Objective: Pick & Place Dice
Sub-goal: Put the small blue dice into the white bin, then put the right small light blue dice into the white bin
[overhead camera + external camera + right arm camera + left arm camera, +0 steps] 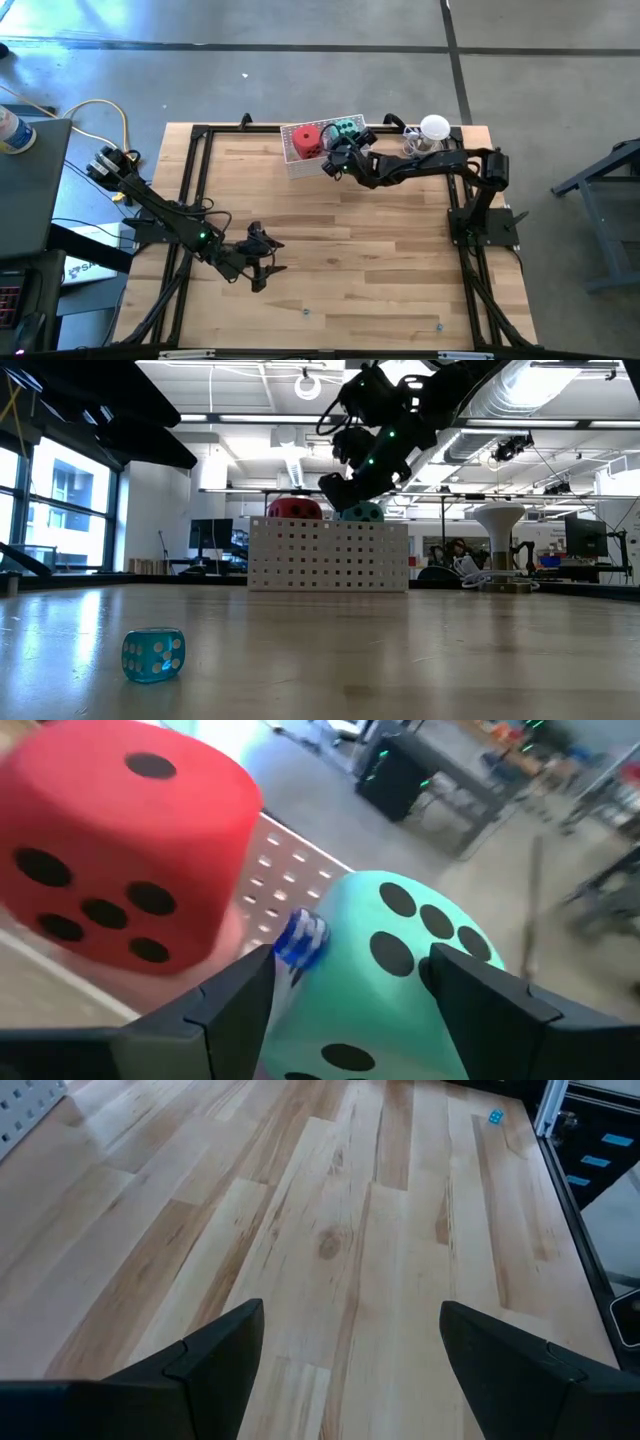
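No readable writing is showing; the right gripper (345, 982), fingers spread, is hovering over the red die (120, 850) and teal-green die (400, 970) in the white perforated basket (300, 162); the left gripper (350, 1370) is waiting spread above the table (330, 1230).

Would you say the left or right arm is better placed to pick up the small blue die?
Left, probably. Its open gripper hovers low over the table's near half, where the blue die lies; the right gripper is over the basket.

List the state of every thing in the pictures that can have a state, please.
red die: resting in the white basket
teal-green die: in the basket, beside the red one
white basket: upright at the table's far edge
small blue die: lying loose on the table
right gripper: open, over the teal-green die
left gripper: open, above bare table
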`<action>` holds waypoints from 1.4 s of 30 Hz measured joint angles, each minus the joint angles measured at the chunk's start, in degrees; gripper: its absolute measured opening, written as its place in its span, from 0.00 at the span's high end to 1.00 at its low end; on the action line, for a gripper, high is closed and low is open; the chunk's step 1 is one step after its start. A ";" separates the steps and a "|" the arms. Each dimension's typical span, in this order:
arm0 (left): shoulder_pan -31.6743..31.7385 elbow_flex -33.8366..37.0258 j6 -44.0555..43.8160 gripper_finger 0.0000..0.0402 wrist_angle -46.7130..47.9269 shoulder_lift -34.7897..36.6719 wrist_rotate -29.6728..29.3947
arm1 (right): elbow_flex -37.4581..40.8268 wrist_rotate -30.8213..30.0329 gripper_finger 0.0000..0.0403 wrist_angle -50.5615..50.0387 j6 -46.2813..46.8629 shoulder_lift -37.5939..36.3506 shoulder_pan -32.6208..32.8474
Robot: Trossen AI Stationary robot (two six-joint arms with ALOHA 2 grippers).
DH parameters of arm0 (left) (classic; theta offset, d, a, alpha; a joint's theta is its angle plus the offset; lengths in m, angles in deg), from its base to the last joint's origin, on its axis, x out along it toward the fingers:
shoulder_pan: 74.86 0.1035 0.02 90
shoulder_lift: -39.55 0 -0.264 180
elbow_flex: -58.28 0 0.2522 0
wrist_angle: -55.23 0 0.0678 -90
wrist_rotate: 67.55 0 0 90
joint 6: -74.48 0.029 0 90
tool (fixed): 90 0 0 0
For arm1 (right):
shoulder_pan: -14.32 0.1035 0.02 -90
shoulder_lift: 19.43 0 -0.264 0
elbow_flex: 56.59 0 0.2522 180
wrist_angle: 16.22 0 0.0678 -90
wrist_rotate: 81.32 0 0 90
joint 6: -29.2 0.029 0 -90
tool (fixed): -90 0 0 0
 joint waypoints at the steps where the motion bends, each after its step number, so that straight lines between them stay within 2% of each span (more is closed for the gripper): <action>1: 0.00 0.00 -0.02 0.27 0.00 0.00 0.00 | -0.06 1.15 0.37 -0.57 0.73 -0.17 -0.19; 8: 0.00 0.00 -0.23 0.27 -0.02 -0.02 0.00 | -0.06 1.96 0.37 -1.50 1.50 -0.25 0.27; 13: -0.02 0.00 -0.54 0.27 -0.02 -0.02 0.00 | 0.02 1.62 0.37 -0.42 -1.94 -0.12 0.49; 17: -0.02 0.00 -0.62 0.27 -0.02 -0.02 0.00 | 0.22 -3.64 0.37 4.11 -7.79 -0.01 2.40; 22: 0.00 0.00 -0.62 0.27 0.00 -0.02 0.00 | 0.15 -7.81 0.37 8.22 -17.70 -3.67 7.19; 29: 0.00 0.00 1.10 0.27 0.20 -0.04 0.00 | 0.00 -9.74 0.37 8.47 -21.74 -9.33 18.66; 32: 0.00 0.00 1.12 0.27 0.20 -0.04 0.00 | 0.17 -11.26 0.37 5.63 -22.11 -11.34 24.68; 37: 0.00 0.00 1.13 0.27 0.22 -0.04 0.00 | 0.13 -15.51 0.37 3.67 -22.02 -12.63 37.70; 42: 0.00 0.00 1.33 0.27 0.36 -0.04 0.00 | 0.09 -17.00 0.37 1.74 -14.43 -12.62 49.95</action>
